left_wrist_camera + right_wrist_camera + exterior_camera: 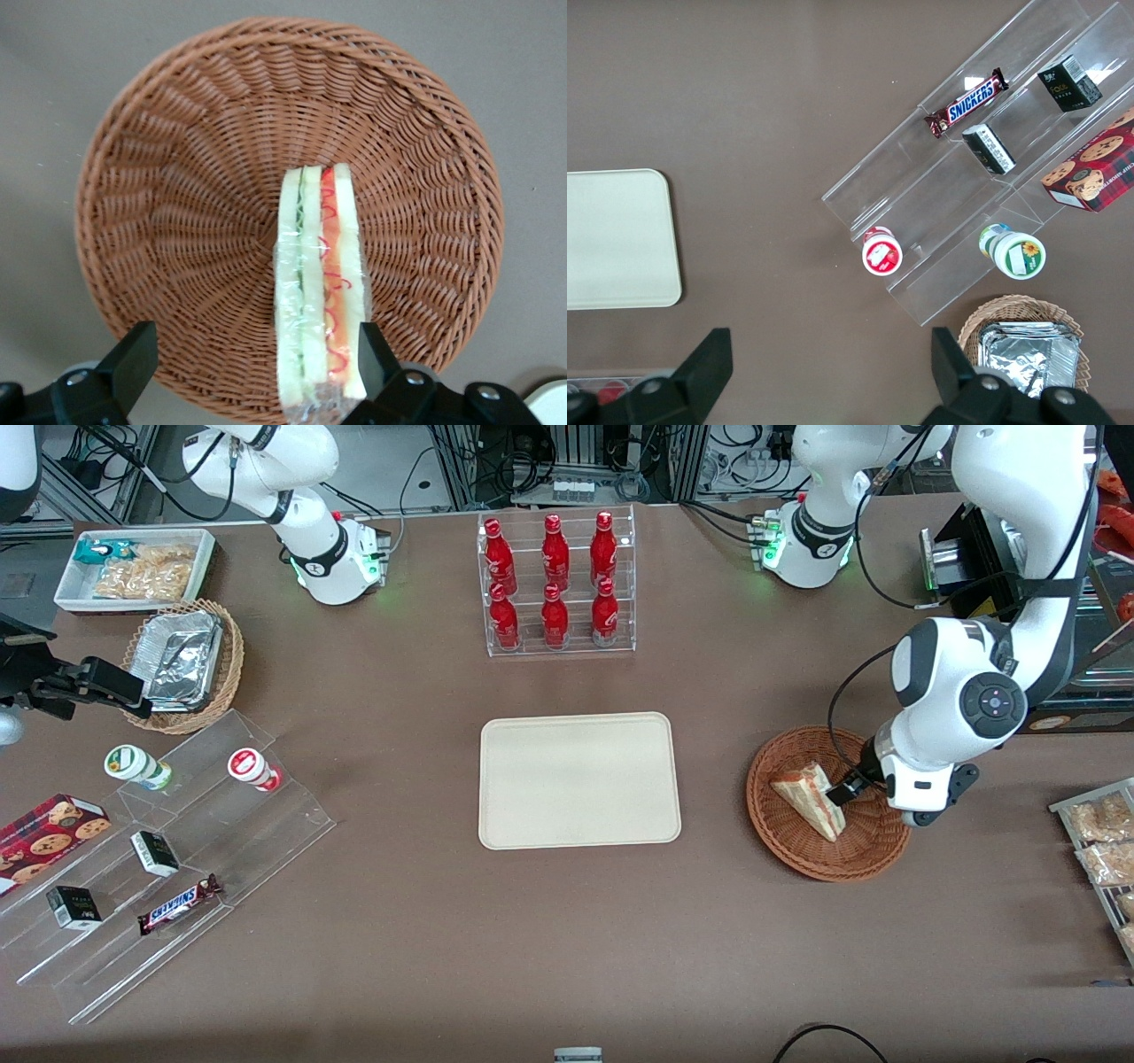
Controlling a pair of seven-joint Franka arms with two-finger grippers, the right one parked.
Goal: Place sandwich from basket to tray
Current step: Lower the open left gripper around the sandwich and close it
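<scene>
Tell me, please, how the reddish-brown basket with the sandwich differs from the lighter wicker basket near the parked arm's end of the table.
The reddish-brown basket is darker and shallower; the lighter basket is tan with taller walls. The reddish-brown basket holds a wrapped sandwich, the tan one foil trays. The gripper is down in the reddish-brown basket, jaws open with one touching the sandwich; nothing is at the tan basket. Both are round wicker.

Six red bottles (554, 580) are standing in the clear rack (558, 584); two wicker baskets, one sandwich (811, 799), one tray (580, 779), one Snickers bar (180, 904) are lying about.

The claw (842, 790) is hanging over the reddish-brown basket (828, 850) at the sandwich.
</scene>
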